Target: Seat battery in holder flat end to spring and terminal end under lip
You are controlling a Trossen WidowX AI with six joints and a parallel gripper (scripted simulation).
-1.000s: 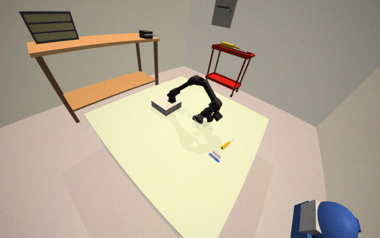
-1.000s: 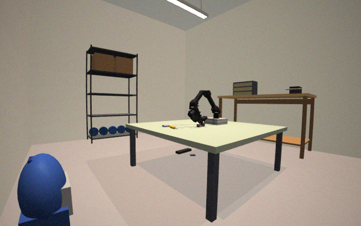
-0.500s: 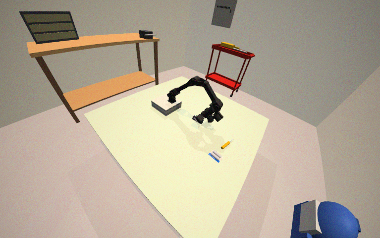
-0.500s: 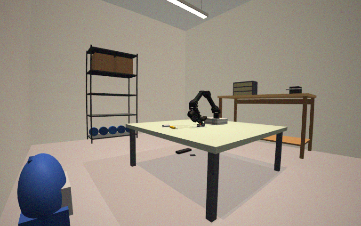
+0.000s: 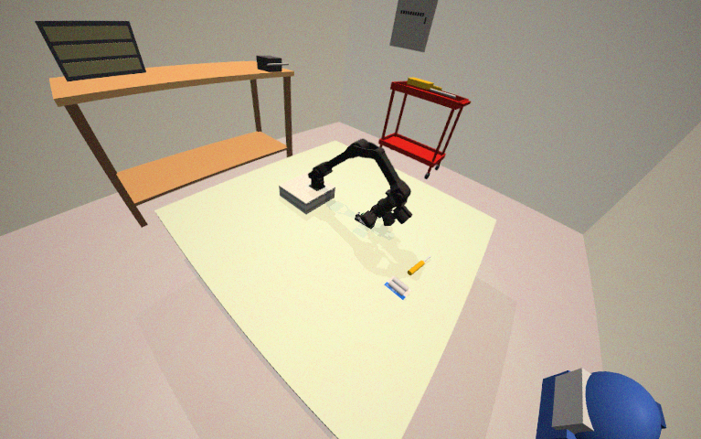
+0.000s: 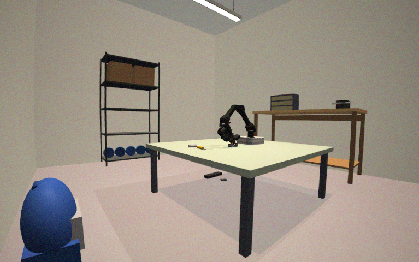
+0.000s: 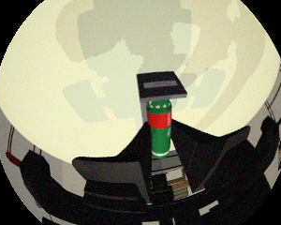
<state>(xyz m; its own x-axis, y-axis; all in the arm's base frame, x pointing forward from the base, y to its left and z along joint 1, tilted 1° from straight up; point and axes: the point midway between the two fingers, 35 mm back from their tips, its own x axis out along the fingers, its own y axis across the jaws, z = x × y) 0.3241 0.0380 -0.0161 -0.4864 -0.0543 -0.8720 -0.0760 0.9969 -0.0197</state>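
The battery [image 7: 161, 138], green with a red band, is between my fingertips in the wrist view. My gripper [image 7: 158, 124] [image 6: 232, 142] [image 5: 365, 219] is shut on it, low over the table. The dark holder [image 7: 161, 77] [image 6: 230, 146] is at the far end of the battery. The battery's far end meets or passes just under the top of the holder's far end wall in the wrist view. The spring is hidden. The near end of the battery sticks out towards my fingers. Whether the battery lies fully flat on the holder floor cannot be told.
A yellow-handled screwdriver [image 5: 416, 267] [image 6: 200, 147] and pale cylinders [image 5: 398, 284] beside a blue strip [image 5: 395, 291] lie on the table [image 5: 267, 261], away from the holder. The arm's grey base box [image 5: 306, 197] [image 6: 252, 140] stands behind the holder.
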